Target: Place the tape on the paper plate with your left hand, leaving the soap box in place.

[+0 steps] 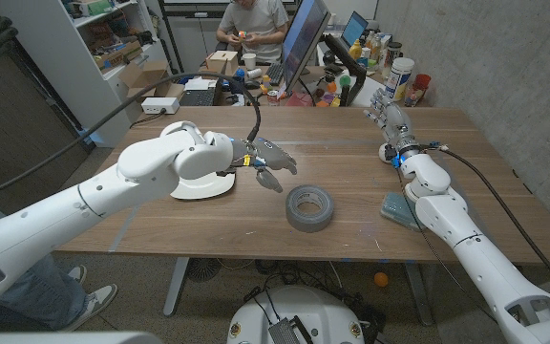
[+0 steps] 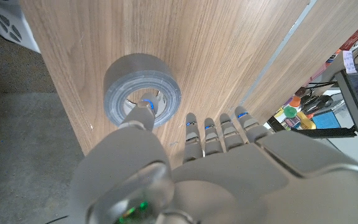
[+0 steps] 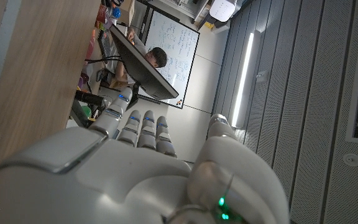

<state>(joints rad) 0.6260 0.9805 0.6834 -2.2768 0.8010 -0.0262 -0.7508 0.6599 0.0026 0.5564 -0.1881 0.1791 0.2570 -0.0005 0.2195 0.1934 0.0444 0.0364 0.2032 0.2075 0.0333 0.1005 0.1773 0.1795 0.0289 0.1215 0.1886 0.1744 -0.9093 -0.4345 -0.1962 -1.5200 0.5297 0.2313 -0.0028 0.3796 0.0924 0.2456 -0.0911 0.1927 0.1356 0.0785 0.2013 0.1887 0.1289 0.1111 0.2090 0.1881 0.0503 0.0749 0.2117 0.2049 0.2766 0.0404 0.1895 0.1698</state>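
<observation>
Duct tape roll (image 1: 310, 206) lies flat on desk (image 1: 351, 143), core axis vertical. Left hand (image 1: 267, 162) hovers just beside roll, fingers (image 2: 207, 134) spread, holding nothing. Paper plate (image 1: 201, 188) below left wrist.

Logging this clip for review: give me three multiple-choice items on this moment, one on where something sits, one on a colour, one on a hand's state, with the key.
1. Where does the tape lie?
A. on the bare wooden table, apart from the paper plate
B. on the paper plate
C. on top of the soap box

2. What colour is the tape?
A. yellow
B. grey
C. red

3. What is the left hand doing?
A. lifting the tape clear of the table
B. pressing the soap box
C. holding nothing, fingers apart, near the tape

Key:
1 A, bare wood shows all round the roll in the head view.
2 B, the roll is grey in both head and left wrist views.
3 C, the head view shows its spread fingers beside the roll, empty.
</observation>
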